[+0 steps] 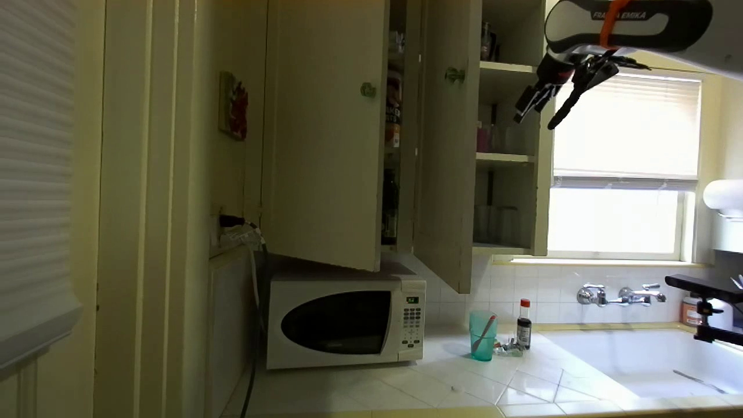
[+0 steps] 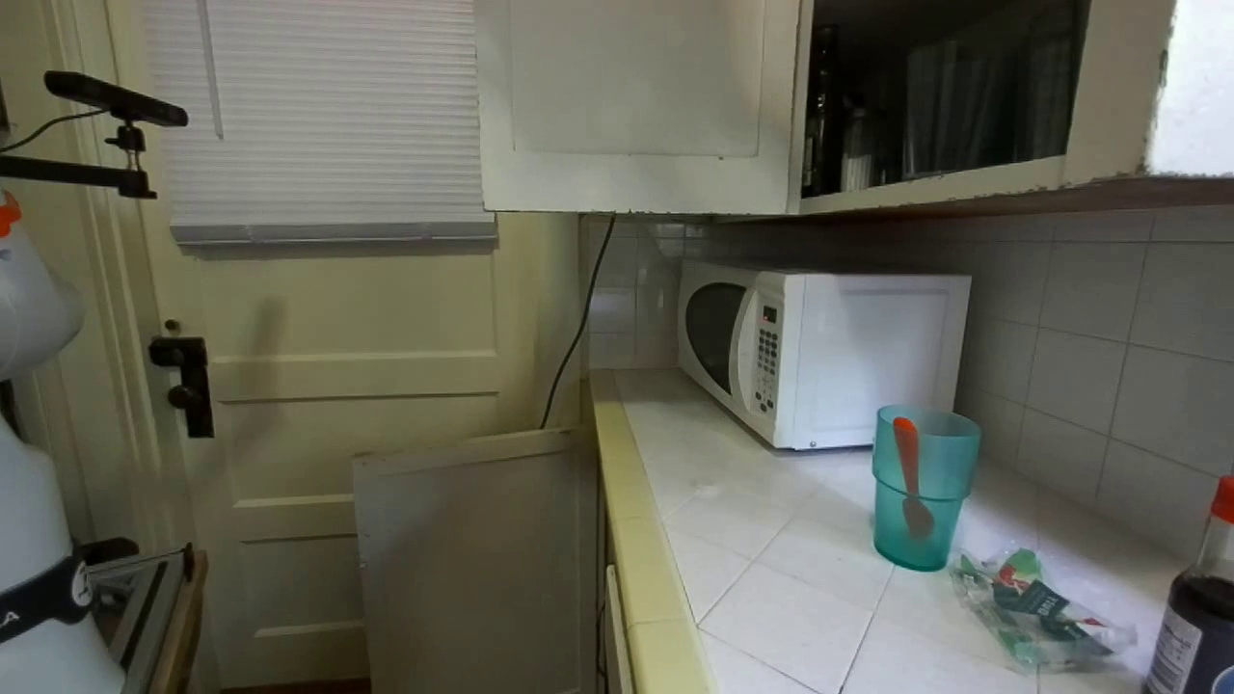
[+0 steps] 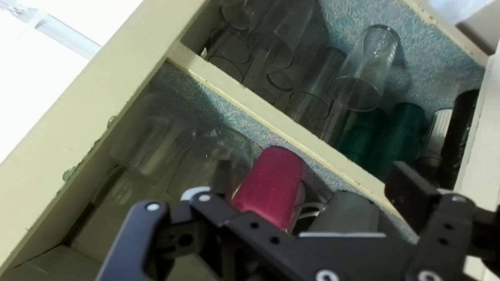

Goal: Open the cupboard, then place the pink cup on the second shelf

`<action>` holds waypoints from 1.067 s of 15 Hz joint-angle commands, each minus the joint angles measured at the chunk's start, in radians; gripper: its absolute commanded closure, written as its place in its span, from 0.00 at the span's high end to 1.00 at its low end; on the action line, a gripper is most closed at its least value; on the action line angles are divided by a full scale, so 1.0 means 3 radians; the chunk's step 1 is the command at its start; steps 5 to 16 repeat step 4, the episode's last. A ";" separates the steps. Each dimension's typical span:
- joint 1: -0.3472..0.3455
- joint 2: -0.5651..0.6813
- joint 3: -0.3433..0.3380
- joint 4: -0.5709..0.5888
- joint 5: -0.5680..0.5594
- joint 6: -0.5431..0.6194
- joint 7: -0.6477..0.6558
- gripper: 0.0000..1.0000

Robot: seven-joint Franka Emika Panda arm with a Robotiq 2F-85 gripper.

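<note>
White-tiled counter [image 1: 348, 389] is below, and above it the cream cupboard [image 1: 444, 174] is already open. Further right, on probably its second shelf [image 1: 506, 157], stands the pink cup [image 3: 271, 185], seemingly upright — in the wrist view beyond the claw [image 3: 315, 177], between empty fingers [image 3: 410, 191] spread apart. Its wall looks smooth, opaque, tapering.

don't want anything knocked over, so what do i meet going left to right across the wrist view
Cream-yellow painted cupboard frame → pink tapered cup → grey tapered cup → right-hand dark green tumbler → black cylindrical container. Clear cylindrical glasses and the black gripper overlap too much to place.
</note>
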State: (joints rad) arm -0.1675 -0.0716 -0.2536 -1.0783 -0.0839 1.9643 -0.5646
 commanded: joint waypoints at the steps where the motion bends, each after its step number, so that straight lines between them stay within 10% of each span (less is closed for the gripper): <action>1: 0.0012 -0.0103 0.0058 -0.0120 -0.0197 -0.0050 0.0045 1.00; 16: 0.0037 -0.0298 0.0163 -0.0371 -0.0439 -0.0089 0.0120 1.00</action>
